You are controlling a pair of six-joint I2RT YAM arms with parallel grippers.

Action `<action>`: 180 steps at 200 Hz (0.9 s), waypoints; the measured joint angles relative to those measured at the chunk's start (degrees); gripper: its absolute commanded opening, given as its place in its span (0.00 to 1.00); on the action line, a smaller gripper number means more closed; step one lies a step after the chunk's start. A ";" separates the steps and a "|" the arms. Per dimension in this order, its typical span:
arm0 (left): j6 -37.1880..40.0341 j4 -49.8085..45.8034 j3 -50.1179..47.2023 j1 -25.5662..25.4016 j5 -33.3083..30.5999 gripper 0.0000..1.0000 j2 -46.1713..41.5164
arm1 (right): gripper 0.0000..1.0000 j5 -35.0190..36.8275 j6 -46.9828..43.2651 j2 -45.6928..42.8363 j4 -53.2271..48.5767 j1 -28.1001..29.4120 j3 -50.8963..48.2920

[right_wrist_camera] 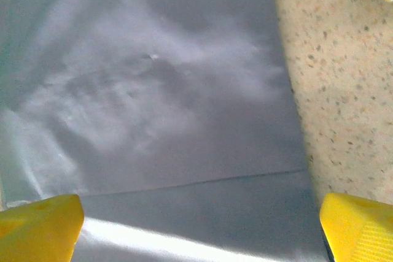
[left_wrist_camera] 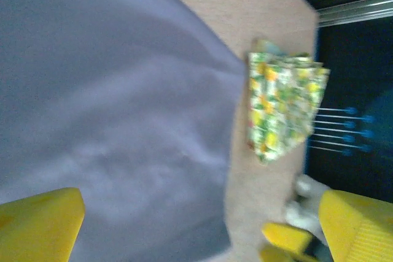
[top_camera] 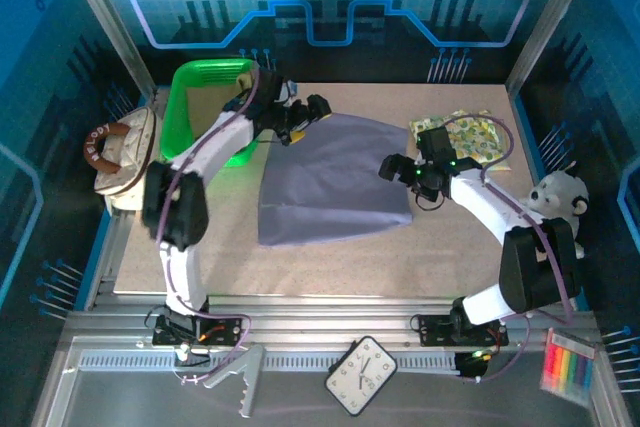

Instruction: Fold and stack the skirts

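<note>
Our left gripper [top_camera: 298, 125] and right gripper [top_camera: 392, 169] hang released, holding nothing, above the lavender skirt [top_camera: 335, 182], which is not yet folded. Beyond the right gripper we see the printed skirt [top_camera: 470, 135] already folded.

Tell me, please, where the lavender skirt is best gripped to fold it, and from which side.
Probably its two far corners, each pinched from the outer side. The lavender skirt lies flat with no raised fold, so only its edges offer a grip. The open left gripper is by the far left corner, the open right gripper by the right edge.
</note>
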 measured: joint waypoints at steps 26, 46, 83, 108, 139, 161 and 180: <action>-5.18 4.87 -15.08 -2.19 0.22 0.99 -10.58 | 0.99 -2.73 0.20 0.39 0.35 -0.07 -0.11; -10.05 7.45 -25.62 -3.52 0.42 0.99 -13.62 | 0.99 -4.22 0.42 1.95 1.20 -0.04 -0.09; -16.79 7.56 -38.51 -4.22 -0.42 0.99 -15.93 | 0.99 -5.97 1.03 7.98 2.32 -0.04 2.84; -19.39 8.04 -42.29 -4.22 -0.83 0.99 -18.16 | 1.00 -5.84 1.49 14.64 3.52 0.00 8.98; -20.46 9.53 -43.45 -4.22 -0.87 0.99 -18.05 | 1.00 -5.62 2.64 23.58 5.18 0.09 17.03; -20.20 9.25 -45.55 -3.54 -0.98 0.99 -17.38 | 1.00 -4.68 4.57 28.57 6.05 0.11 19.56; -18.60 8.85 -48.68 -0.55 0.94 0.99 -18.12 | 1.00 -4.20 5.97 30.05 6.19 -0.02 20.74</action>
